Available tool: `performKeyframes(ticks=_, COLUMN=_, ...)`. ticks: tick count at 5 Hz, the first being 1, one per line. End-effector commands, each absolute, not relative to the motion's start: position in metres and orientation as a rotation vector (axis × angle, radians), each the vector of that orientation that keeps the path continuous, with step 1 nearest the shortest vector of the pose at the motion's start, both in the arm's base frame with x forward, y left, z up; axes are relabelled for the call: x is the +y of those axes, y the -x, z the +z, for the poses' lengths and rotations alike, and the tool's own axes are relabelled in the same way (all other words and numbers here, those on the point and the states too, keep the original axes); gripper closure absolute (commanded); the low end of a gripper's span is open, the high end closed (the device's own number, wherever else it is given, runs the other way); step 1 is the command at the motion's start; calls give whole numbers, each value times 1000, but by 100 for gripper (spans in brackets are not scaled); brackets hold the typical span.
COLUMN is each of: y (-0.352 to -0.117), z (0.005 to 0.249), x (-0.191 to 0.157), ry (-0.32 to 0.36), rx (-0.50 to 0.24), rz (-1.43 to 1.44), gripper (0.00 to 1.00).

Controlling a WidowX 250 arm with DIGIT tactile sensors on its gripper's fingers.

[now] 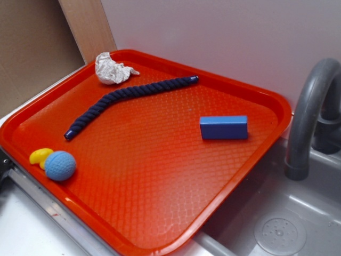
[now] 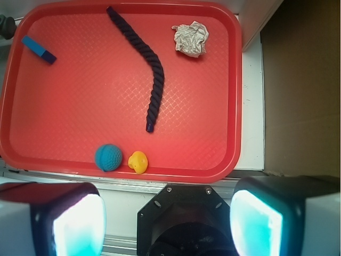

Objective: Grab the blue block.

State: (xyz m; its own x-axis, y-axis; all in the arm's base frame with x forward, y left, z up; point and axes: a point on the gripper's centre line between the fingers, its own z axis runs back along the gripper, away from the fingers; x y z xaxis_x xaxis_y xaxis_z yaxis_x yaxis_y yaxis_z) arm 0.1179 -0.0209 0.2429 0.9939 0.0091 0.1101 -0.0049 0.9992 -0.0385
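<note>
gripper [image 2: 168, 213] above the tray's near edge, its 2 fingers [image 2: 69, 224] spread wide, holding nothing | light-blue ball [image 2: 108, 157] close beside yellow toy [image 2: 138, 161] by near rim of red tray [image 2: 106, 176] | navy rope [image 2: 147, 69] across the middle | blue block [image 2: 38, 49] far corner, alone | crumpled paper [image 2: 191, 38] opposite far corner | grey faucet [image 1: 309, 112] beyond

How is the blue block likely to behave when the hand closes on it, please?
The blue block looks rigid, with flat parallel faces, so it should probably hold steady rather than roll. Its smooth surface may slip slightly. Standing on its long narrow side on the red tray, it might tip.
</note>
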Motion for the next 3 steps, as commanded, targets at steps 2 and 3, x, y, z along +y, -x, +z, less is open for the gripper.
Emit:
performKeyframes(ticks=2, y=-127, z=239, x=-24, ry=20, rx=-132, rz=14, gripper=0)
performKeyframes(ticks=3, y=-139, z=238, x=-27, ry=4, rx=-152, rz=-18, gripper=0)
